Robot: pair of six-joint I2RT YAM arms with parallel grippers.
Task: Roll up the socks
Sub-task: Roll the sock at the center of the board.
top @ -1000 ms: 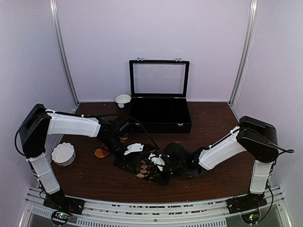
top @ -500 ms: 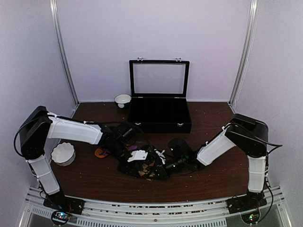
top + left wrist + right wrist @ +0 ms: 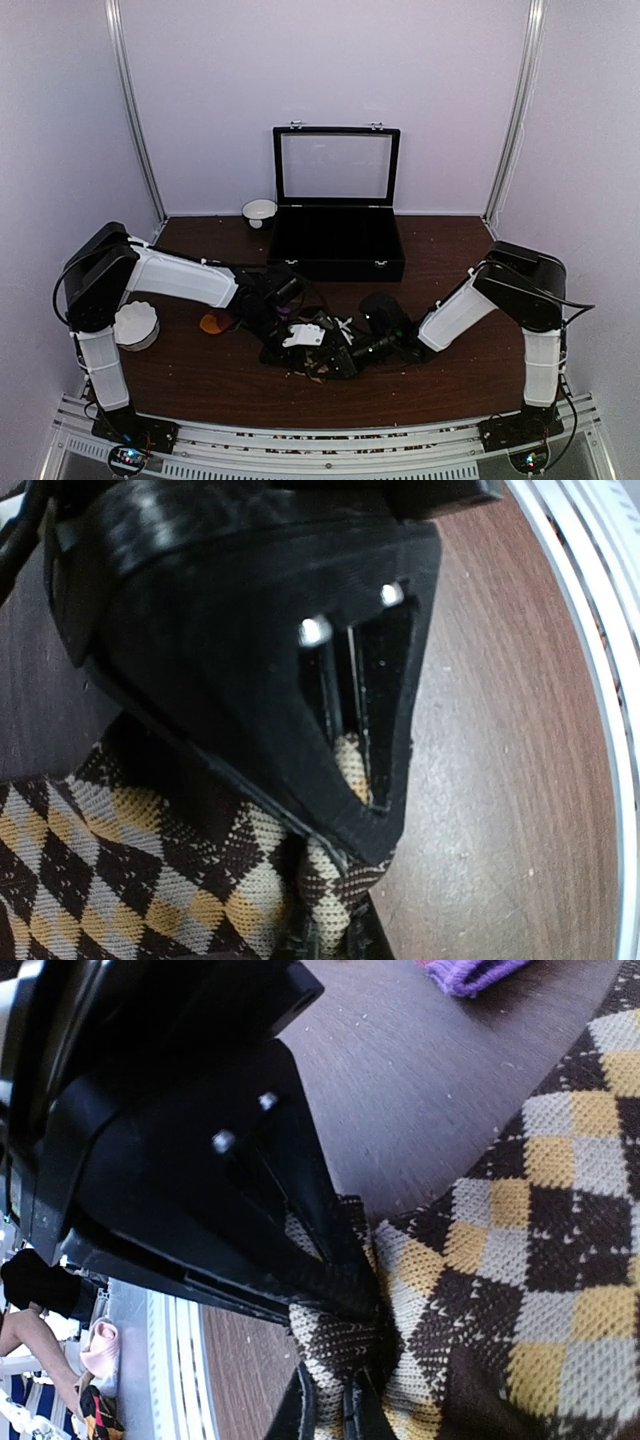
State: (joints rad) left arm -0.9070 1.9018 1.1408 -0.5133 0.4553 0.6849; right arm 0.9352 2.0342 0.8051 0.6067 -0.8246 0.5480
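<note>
L, R jaws both pinch 1 argyle sock (image 3: 312, 357); 2 bowls (image 3: 259, 211) (image 3: 136, 329), 1 case (image 3: 338, 240).

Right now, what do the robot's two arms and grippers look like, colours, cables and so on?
The left arm and right arm have smooth white link shells between bulky black joint housings, with thin black cables running alongside. Small red and green lights glow at their bases. The left gripper and right gripper are matte black wedge-shaped bodies with silver screw heads.

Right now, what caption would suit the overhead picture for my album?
Left gripper and right gripper pinch the brown argyle socks on the table, open black case behind.
</note>
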